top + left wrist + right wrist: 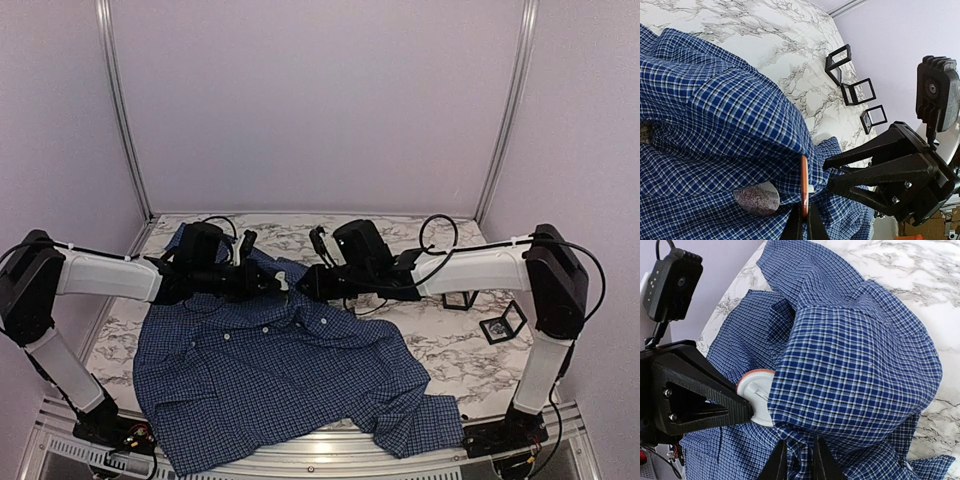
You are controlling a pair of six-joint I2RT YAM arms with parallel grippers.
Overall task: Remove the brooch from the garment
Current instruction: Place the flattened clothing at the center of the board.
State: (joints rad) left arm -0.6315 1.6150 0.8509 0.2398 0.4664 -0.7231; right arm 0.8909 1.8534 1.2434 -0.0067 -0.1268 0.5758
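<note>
The garment (270, 370), a dark blue checked shirt, lies spread over the marble table, its collar end lifted between my two grippers. In the left wrist view the brooch (804, 185) shows edge-on as an orange rim, with my left gripper (804, 212) shut on it. The right wrist view shows the brooch's white back (756, 395) half under a fold of cloth. My right gripper (799, 447) has a bunched fold of shirt between its fingers just beside the brooch, and both fingers touch the cloth. From above, the left gripper (272, 283) and right gripper (303, 283) meet tip to tip.
Small black frames (503, 325) stand on the table (440, 350) at the right, also seen as black frames (858, 91) in the left wrist view. Pale walls and metal posts (505, 110) enclose the table. The shirt's hem hangs near the front edge.
</note>
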